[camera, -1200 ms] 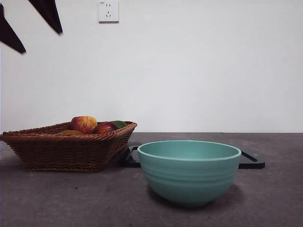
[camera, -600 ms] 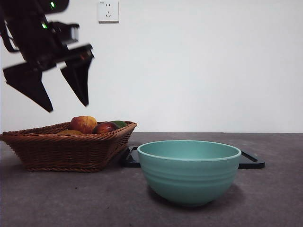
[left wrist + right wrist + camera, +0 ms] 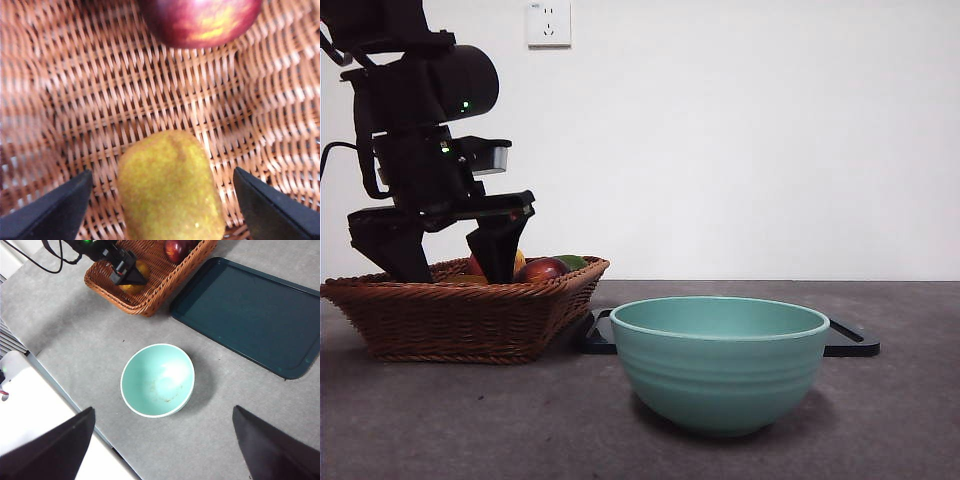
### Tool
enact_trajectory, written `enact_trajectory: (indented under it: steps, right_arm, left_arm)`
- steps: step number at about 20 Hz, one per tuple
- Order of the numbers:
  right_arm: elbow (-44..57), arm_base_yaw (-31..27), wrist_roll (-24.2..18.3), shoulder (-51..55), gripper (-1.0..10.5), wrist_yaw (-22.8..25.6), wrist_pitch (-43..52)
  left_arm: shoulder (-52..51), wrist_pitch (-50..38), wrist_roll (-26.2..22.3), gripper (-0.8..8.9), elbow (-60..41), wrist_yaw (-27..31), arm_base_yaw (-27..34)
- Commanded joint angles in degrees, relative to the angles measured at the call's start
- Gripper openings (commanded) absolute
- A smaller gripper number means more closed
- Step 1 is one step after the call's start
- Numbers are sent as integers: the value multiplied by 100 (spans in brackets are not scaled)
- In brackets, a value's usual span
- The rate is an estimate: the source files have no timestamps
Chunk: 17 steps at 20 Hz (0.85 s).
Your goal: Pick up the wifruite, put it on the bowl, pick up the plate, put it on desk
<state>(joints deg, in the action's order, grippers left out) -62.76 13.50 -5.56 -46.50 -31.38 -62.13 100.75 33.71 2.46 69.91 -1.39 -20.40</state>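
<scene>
The wifruite [image 3: 170, 195], a fuzzy brown-green oval, lies on the floor of the brown wicker basket [image 3: 460, 315]. My left gripper [image 3: 162, 175] is open, low inside the basket, with one jaw on each side of the wifruite and not touching it. In the front view the wifruite's top shows between the left gripper's jaws. The teal bowl [image 3: 720, 360] stands empty on the grey desk [image 3: 890, 420], to the right of the basket. My right gripper [image 3: 163, 410] is open and empty, high above the bowl [image 3: 157, 380].
A red-and-yellow apple [image 3: 200, 17] lies just beyond the wifruite. A dark red fruit [image 3: 542, 270] sits at the basket's right side. A flat black tray [image 3: 850, 340] lies behind the bowl, beside the basket [image 3: 150, 285].
My left arm has come down from the upper left into the basket, jaws open. It now hides most of the apple in the front view. Fruit, bowl and tray have not moved.
</scene>
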Motion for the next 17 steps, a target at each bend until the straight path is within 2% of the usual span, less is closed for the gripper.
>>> enact_trajectory:
  steps: [1, 4, 6, 11, 14, 17]
  right_arm:
    - [-109, 31, 50, -22, 440, -13, 48]
    - [-109, 31, 50, -22, 440, -13, 50]
    - [-109, 31, 50, -22, 440, -13, 52]
    - [-109, 31, 50, -22, 440, -13, 52]
    - [-109, 31, 50, -22, 440, -13, 52]
    - [-109, 31, 50, -22, 440, -13, 52]
  left_arm:
    - [205, -66, 55, 425, 129, 35, -26]
    - [249, -31, 195, 279, 129, 33, -26]
    - [249, -24, 308, 217, 129, 33, -26]
    - [44, 79, 319, 215, 129, -59, -37]
    - [-461, 114, 317, 215, 129, -74, -153]
    - [-1143, 173, 319, 216, 129, -358, -393]
